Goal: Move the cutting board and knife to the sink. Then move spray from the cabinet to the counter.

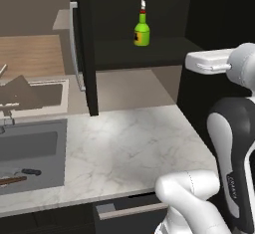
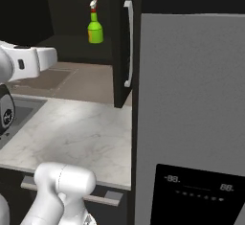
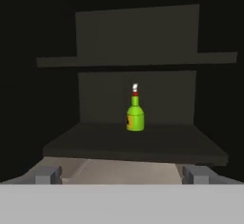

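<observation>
The spray (image 1: 142, 31), a green bottle with a yellow label, stands upright on a shelf inside the open dark cabinet (image 1: 82, 44). In the hand view the spray (image 3: 135, 116) sits dead ahead, some way off, above the line between my finger tips. My gripper (image 3: 122, 174) is open and empty, with its tips (image 3: 47, 174) wide apart. The arm's white hand (image 1: 209, 61) hovers in front of the cabinet opening, above the marble counter (image 1: 124, 143). In the sink (image 1: 60, 128) at the left lie the knife (image 1: 31, 172) and an end of the cutting board (image 1: 12, 180).
The cabinet's open door (image 2: 122, 42) with its silver handle (image 2: 128, 42) juts out over the back of the counter. A tall grey fridge (image 2: 191, 99) stands close on the right. A drawer (image 1: 132, 208) under the counter edge is slightly ajar.
</observation>
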### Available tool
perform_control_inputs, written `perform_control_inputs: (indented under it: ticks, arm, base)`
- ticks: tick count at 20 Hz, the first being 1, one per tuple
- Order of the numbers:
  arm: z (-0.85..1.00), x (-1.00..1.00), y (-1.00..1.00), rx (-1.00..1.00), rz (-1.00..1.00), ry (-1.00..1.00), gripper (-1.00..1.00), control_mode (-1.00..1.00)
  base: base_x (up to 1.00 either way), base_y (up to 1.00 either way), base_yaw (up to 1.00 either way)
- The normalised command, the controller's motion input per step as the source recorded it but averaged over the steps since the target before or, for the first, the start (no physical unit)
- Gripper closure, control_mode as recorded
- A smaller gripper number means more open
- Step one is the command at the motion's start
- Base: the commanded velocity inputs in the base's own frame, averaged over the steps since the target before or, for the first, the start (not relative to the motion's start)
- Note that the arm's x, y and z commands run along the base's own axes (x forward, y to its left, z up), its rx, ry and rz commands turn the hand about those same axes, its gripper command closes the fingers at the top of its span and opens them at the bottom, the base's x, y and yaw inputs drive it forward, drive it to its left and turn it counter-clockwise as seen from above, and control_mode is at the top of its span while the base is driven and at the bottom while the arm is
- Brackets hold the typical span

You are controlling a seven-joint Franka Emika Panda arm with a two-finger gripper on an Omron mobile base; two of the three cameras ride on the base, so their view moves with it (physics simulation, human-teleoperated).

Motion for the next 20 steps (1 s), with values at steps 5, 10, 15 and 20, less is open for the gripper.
perform_control_inputs:
  ticks: [5, 10, 15, 20]
  arm:
    - [0.09, 0.19, 0.0, 0.0, 0.0, -0.01, -1.0, -1.0]
    - [0.15, 0.17, 0.0, 0.0, 0.0, 0.03, -1.0, -1.0]
    - [0.19, 0.07, 0.0, 0.0, 0.0, 0.0, -1.0, -1.0]
    - [0.06, 0.16, 0.0, 0.0, 0.0, 0.0, -1.0, -1.0]
  base:
    - [0.0, 0.0, 0.0]
    - [0.0, 0.0, 0.0]
    - [0.0, 0.0, 0.0]
    - [0.0, 0.0, 0.0]
